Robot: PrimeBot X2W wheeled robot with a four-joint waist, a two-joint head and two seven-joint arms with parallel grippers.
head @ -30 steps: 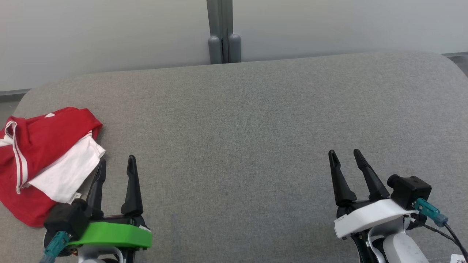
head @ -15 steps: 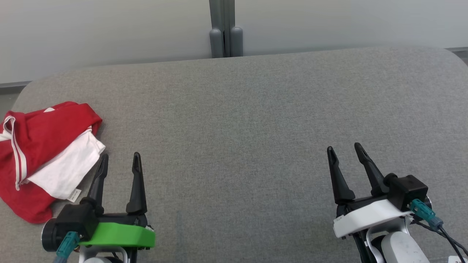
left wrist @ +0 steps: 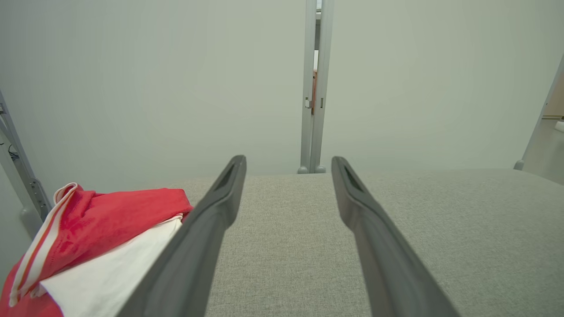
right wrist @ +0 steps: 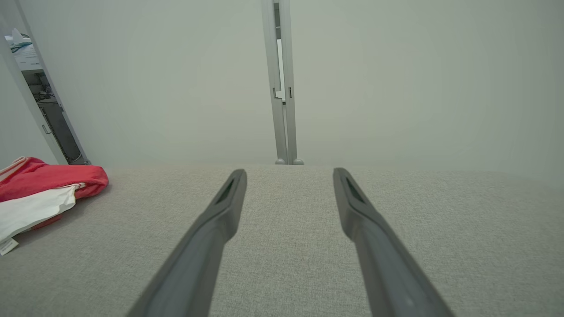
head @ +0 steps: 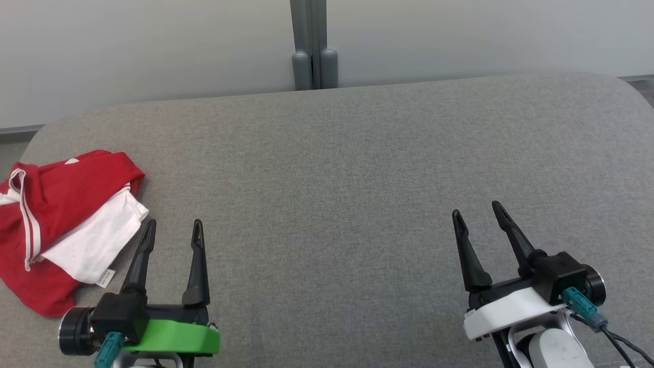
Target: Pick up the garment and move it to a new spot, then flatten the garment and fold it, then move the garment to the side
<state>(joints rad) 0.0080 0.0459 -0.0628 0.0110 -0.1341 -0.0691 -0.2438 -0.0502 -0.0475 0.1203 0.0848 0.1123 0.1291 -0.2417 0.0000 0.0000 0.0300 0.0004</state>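
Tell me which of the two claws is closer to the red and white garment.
The left claw, the one with the green mount: it stands right beside the garment, while the right claw is far off on the other side.

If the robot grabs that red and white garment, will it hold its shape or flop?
The garment lies crumpled in soft overlapping folds, so it will probably droop and unfurl when lifted. It looks thin, so likely light. Pushed across the woven grey surface, it would probably bunch, not slide.
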